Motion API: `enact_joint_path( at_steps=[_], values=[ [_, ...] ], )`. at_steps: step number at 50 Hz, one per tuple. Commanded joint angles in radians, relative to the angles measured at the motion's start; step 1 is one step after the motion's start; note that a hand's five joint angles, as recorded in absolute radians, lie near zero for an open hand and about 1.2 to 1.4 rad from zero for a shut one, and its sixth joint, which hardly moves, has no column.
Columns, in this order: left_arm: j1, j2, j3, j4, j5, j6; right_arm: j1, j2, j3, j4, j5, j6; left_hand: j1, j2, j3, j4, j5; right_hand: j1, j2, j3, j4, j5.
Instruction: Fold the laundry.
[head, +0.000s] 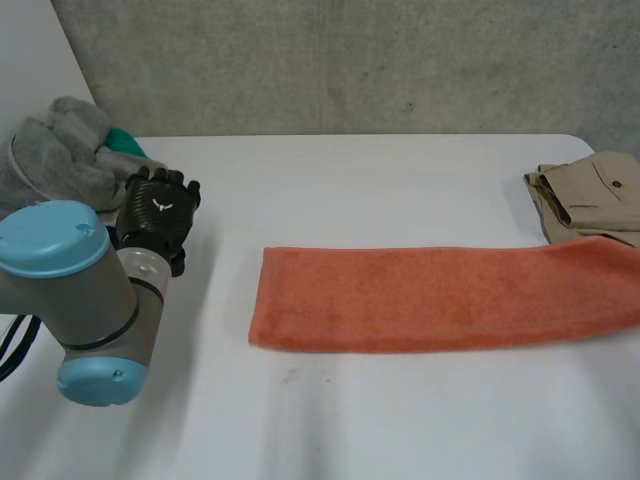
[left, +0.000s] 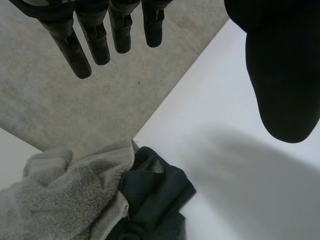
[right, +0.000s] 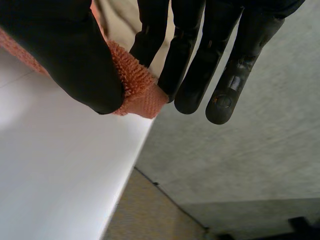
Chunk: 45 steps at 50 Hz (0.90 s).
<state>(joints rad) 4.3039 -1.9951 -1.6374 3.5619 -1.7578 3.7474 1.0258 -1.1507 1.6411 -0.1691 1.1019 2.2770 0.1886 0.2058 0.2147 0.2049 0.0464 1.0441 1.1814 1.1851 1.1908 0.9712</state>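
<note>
A long orange towel (head: 440, 298) lies folded into a strip across the white table (head: 350, 190), its right end lifted toward the table's right side. In the right wrist view my right hand (right: 65, 55) pinches a corner of that orange towel (right: 140, 92) between its thumb and straight fingers (right: 192, 75), above the table's edge. My left hand (head: 157, 218) hovers at the left, fingers (left: 95, 37) straight and spread, holding nothing, above the table near a pile of laundry.
A grey towel (head: 55, 155) with a dark green garment (left: 150, 197) tucked beside it is heaped at the back left corner. Folded beige trousers (head: 590, 195) lie at the back right. A concrete wall runs behind the table.
</note>
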Motion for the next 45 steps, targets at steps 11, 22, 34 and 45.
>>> enact_joint_path(
  at_steps=[11, 22, 34, 45],
  values=[
    [0.014, 0.107, -0.038, -0.003, 0.000, -0.021, 0.949, -0.037, -0.115, -0.142, 0.122, 0.099, -0.013, -0.030, -0.039, -0.030, -0.046, 0.352, 0.215, 0.211, 0.205, 0.251],
    [0.020, 0.122, -0.088, -0.003, 0.004, -0.024, 1.315, 0.307, -0.240, -0.262, 0.015, 0.010, -0.013, -0.030, -0.039, -0.030, -0.046, 0.352, 0.215, 0.211, 0.205, 0.251],
    [0.002, 0.113, -0.047, 0.003, 0.008, -0.021, 1.326, 0.218, -0.211, -0.208, 0.140, 0.062, -0.014, -0.031, -0.040, -0.030, -0.046, -0.870, -1.007, -1.011, -1.016, -0.971],
    [-0.186, 0.023, 0.114, 0.002, 0.014, -0.080, 1.065, -0.043, -0.020, -0.098, 0.213, 0.504, -0.010, -0.028, -0.036, -0.027, -0.043, -0.870, -1.007, -1.011, -1.016, -0.971]
  ],
)
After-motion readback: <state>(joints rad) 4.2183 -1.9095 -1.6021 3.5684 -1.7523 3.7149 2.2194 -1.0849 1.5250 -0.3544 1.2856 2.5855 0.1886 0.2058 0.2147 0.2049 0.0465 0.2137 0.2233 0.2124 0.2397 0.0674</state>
